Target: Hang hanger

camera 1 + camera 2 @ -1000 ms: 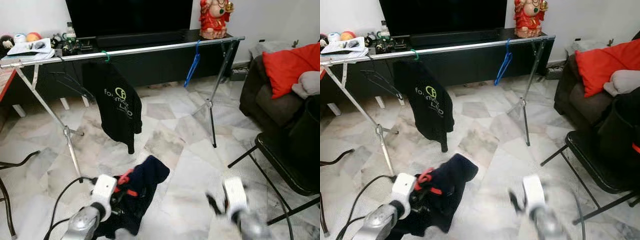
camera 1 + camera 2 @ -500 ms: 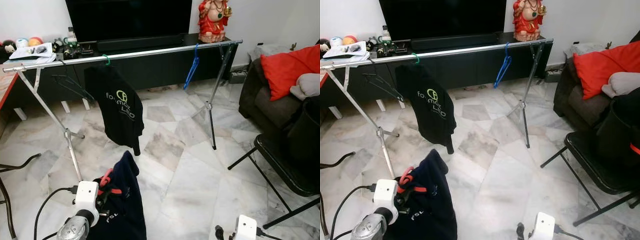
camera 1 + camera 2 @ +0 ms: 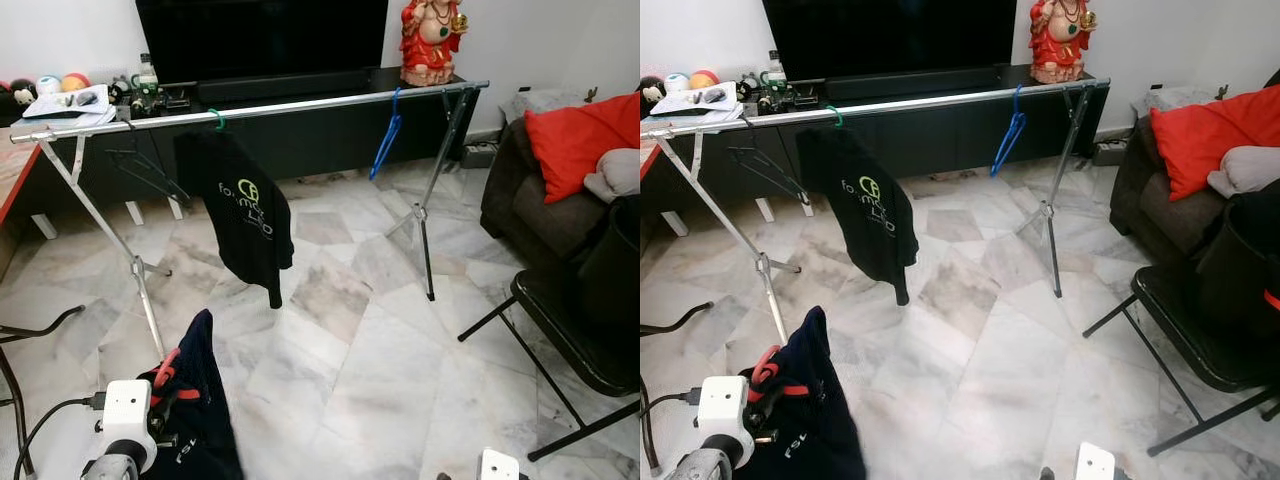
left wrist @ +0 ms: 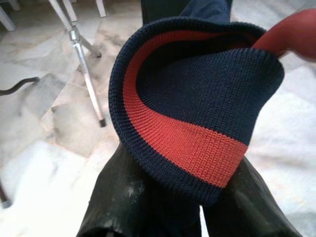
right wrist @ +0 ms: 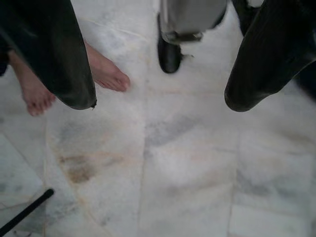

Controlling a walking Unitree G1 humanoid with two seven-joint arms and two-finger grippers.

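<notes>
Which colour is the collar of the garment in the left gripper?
Navy with a red stripe, on the collar; clearest in the left wrist view.

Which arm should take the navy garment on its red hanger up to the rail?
Left, most likely. The left gripper already has its fingers closed on the navy garment with the red hanger, below the rail. The right gripper is open over bare floor, holding nothing.

My left claw [image 4: 197,197] sits low at seven o'clock, fingers clamped tight. My right claw [image 5: 158,98] hangs at five o'clock, fingers spread.
</notes>
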